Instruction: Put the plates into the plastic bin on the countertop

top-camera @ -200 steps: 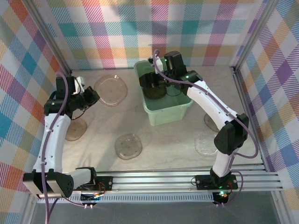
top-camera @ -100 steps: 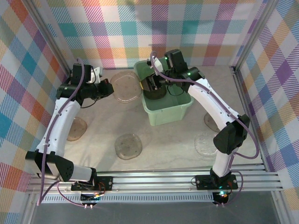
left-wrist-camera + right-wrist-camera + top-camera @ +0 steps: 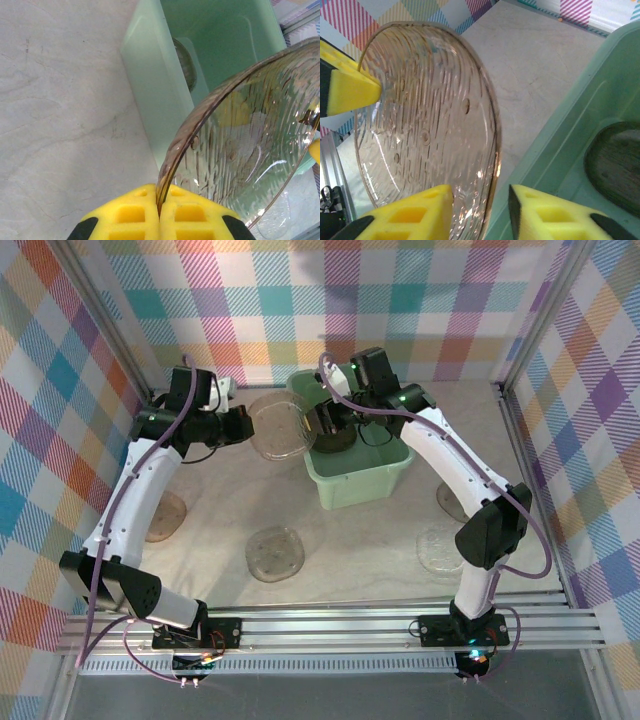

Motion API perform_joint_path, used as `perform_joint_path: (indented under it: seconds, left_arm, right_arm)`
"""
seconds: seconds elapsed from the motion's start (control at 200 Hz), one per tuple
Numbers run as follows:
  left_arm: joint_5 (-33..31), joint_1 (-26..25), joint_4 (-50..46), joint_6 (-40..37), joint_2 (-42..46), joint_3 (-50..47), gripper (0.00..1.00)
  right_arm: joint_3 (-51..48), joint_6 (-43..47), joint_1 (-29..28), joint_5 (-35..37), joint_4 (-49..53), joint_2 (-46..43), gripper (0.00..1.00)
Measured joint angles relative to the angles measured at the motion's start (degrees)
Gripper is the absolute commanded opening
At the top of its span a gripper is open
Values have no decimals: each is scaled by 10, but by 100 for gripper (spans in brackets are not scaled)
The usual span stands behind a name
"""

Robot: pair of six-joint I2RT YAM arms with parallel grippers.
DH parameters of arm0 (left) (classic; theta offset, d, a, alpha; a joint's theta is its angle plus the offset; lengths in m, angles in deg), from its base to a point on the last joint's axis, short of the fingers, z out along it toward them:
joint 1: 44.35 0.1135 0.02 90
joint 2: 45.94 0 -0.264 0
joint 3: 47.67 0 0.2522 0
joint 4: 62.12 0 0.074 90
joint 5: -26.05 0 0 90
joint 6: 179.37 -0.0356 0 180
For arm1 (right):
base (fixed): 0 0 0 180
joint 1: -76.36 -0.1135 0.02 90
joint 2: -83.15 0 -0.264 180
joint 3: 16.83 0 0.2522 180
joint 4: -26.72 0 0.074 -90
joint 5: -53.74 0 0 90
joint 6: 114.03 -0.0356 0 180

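Note:
My left gripper [image 3: 243, 426] is shut on the edge of a smoky translucent plate [image 3: 279, 425], holding it tilted on edge just left of the mint-green plastic bin [image 3: 360, 475]. In the left wrist view the plate [image 3: 250, 140] rises from the closed yellow pads [image 3: 131, 214], beside the bin wall [image 3: 150, 95]. My right gripper [image 3: 324, 420] is at the bin's left rim, open. In the right wrist view the plate's [image 3: 420, 125] rim stands between its spread fingers [image 3: 545, 210] without touching either. A dark plate [image 3: 615, 160] lies inside the bin.
More plates lie on the countertop [image 3: 220, 500]: one at front centre [image 3: 275, 553], one at the left [image 3: 160, 517], two at the right [image 3: 440, 548] [image 3: 452, 502] partly under the right arm. Plaid walls enclose the sides and back.
My left arm has swung right, carrying the plate from the back-left up to the bin's left rim. The right gripper has stayed at the bin, and the plate's rim now sits between its fingers.

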Motion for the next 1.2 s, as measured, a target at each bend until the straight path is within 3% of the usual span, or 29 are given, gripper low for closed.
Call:
perform_joint_path:
  seconds: [0.89,1.025,1.2]
  left_arm:
    - [-35,-27,-18,-15,-11,20,0]
    - [-41,-27,-20,-16,-14,23,15]
    - [-61,-28,-15,-12,-14,35,53]
  right_arm:
    - [0,-17,0,28,-1,17,2]
    - [0,-24,0,28,-3,17,0]
    - [-2,-32,2,34,-9,17,0]
